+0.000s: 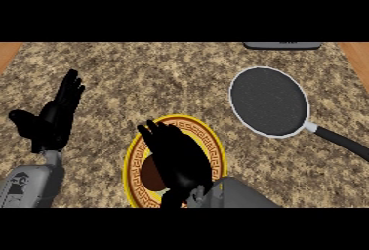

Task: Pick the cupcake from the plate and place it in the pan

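Right hand (176, 156) over plate (210, 141), fingers straight, cupcake (150, 175) mostly hidden beneath — pan (269, 101) upper right of plate; left hand (52, 117) left, fingers spread.

Speckled granite counter (166, 83), wooden edges (9, 52)

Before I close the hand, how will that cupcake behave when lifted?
Only a brown edge of the cupcake shows under the right hand, so this is a guess. It is probably light and soft, so likely to squash. Sitting on the smooth plate, it may slide or tip if nudged sideways.
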